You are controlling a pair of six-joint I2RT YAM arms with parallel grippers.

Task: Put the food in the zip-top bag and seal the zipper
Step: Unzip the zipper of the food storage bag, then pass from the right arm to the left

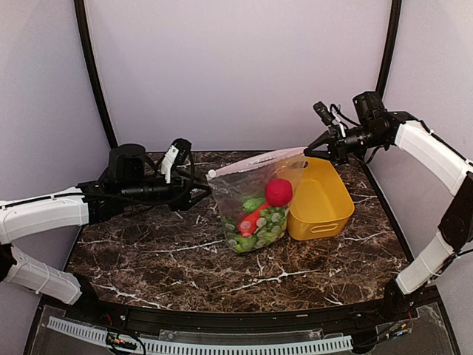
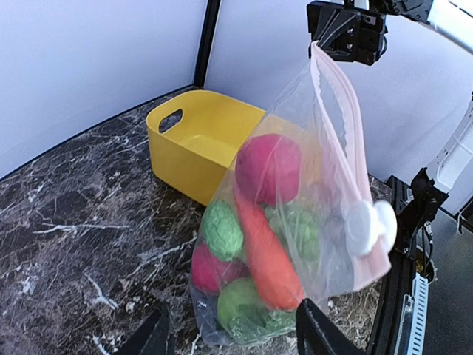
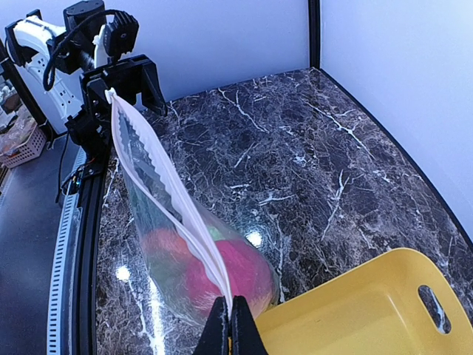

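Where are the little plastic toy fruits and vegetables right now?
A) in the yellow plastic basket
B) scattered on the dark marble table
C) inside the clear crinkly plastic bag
C: the toy fruits and vegetables show through the clear crinkly plastic bag, beside the yellow plastic basket.

Open table (image 1: pixel 148 251) left of and in front of the bag (image 1: pixel 236 192), basket (image 1: pixel 329 214) just beside its right.

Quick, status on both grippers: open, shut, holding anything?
Left gripper: open, fingers apart, holding nothing.
Right gripper: closed on the zipper at one end of the zip-top bag.
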